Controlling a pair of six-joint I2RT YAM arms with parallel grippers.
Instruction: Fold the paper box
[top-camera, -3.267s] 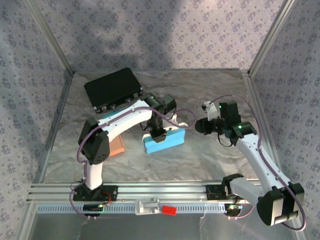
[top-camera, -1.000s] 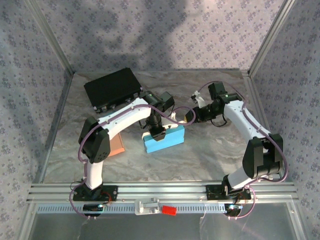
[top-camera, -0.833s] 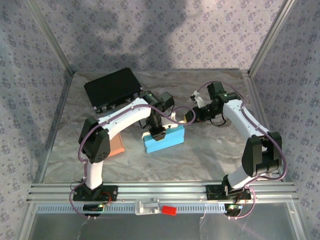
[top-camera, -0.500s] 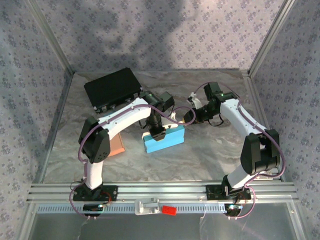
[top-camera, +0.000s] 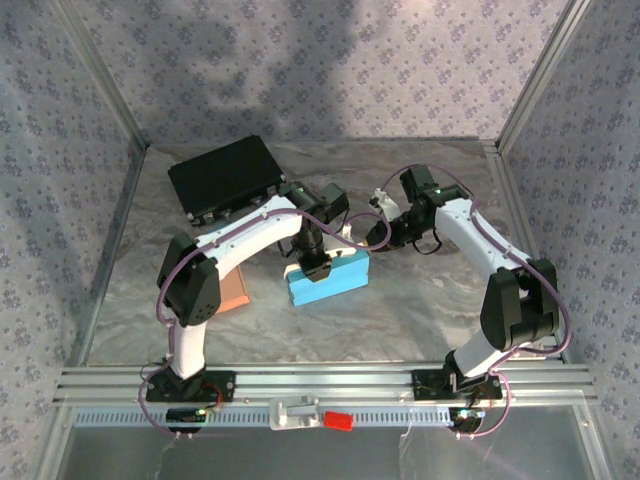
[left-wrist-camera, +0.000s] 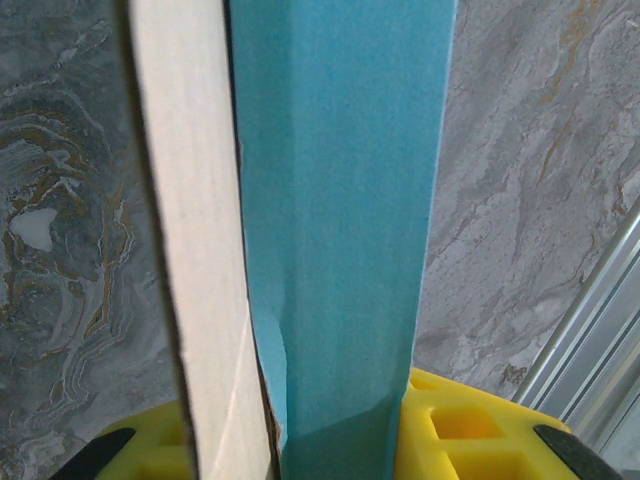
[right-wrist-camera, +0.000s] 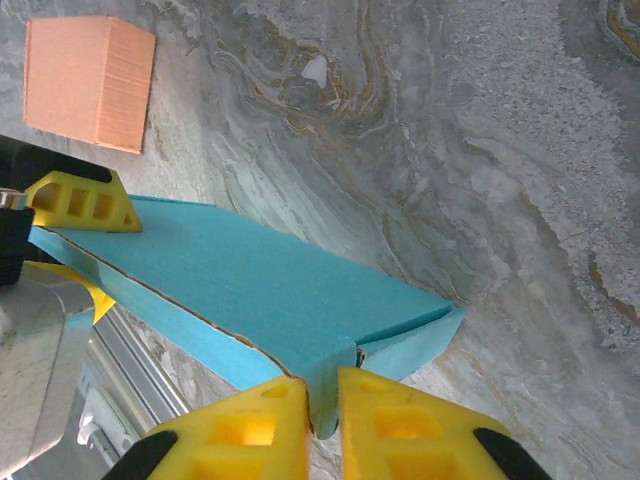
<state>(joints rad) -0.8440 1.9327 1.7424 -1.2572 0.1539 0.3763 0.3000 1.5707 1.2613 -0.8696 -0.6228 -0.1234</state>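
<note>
We pinch the blue paper box (top-camera: 330, 280) at both ends, mid-fold, in the middle of the grey marbled tabletop (top-camera: 420, 310). The left gripper (top-camera: 315, 262) comes down on the box's left end. In the left wrist view its jaws stand partly open around an upright wall, blue outside and pale inside, and appear to clamp it. The right gripper (top-camera: 375, 235) reaches in from the far right. In the right wrist view its jaws are all but closed on a thin flap at the box's corner.

By our reading, the step in hand is turning this corner flap while the other end is held steady. The next move calls for a slow swing of the right wrist along the crease, with the left grip firm so the light card neither slides nor buckles.

An orange block (top-camera: 232, 290) sits just left of the box, near the left arm. A black case (top-camera: 225, 178) lies at the far left. Patterned walls close in the space on three sides, and an aluminium rail (top-camera: 330, 380) runs along the near edge.
</note>
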